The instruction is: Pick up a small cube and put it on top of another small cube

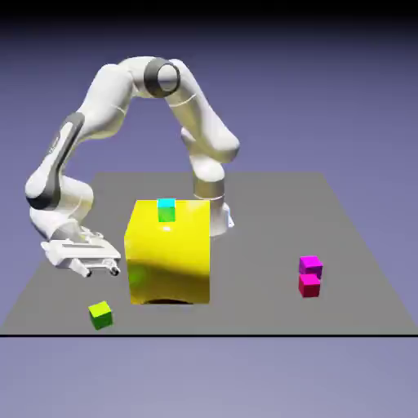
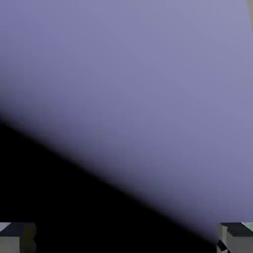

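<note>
Spread, empty gripper (image 1: 102, 268) hovers at 12 o'clock from lime cube (image 1: 100, 314); cyan-topped green cube (image 1: 166, 210) tops yellow block (image 1: 169, 257).

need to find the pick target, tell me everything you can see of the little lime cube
The lime cube is tiny, yellow-green and matte, its top face lighter than its shaded sides. It sits flat on the grey table near the front edge, turned slightly so a corner faces the camera. It lies at the exterior view's lower left, in front of and left of the big yellow block, apart from it. Nothing touches it. The hand view does not show it.
</note>
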`<state>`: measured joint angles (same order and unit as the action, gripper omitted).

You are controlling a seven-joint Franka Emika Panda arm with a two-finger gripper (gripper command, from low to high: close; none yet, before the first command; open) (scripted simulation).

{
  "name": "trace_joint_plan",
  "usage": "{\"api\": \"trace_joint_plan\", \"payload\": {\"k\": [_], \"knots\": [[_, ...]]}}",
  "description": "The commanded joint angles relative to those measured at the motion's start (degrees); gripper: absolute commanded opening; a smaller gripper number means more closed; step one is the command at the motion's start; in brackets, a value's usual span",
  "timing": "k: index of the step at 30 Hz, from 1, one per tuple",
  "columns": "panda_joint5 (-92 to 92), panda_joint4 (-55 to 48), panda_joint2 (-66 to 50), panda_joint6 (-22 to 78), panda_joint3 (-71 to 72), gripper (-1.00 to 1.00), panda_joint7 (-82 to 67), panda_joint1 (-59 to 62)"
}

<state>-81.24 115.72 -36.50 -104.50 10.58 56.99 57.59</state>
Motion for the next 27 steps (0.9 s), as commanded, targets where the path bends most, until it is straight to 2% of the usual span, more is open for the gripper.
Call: {"api": "trace_joint_plan", "payload": {"k": [1,6,9,10,14,27], "knots": [[-1.55,-0.12,-2.08,0.18,-0.39,0.00,2.09,0.66],[-5.20,1.03,-7.56,-1.90,-2.44,0.00,8.13,3.47],[-9.20,-3.05,-12.96,-5.57,-0.01,0.00,6.48,0.05],[-9.20,-3.05,-12.96,-5.57,-0.01,-1.00,6.48,0.05],[-4.81,0.72,-6.73,-2.13,-3.10,-1.00,8.68,2.85],[17.31,1.56,13.84,17.87,-29.58,-1.00,14.73,-23.94]]}}
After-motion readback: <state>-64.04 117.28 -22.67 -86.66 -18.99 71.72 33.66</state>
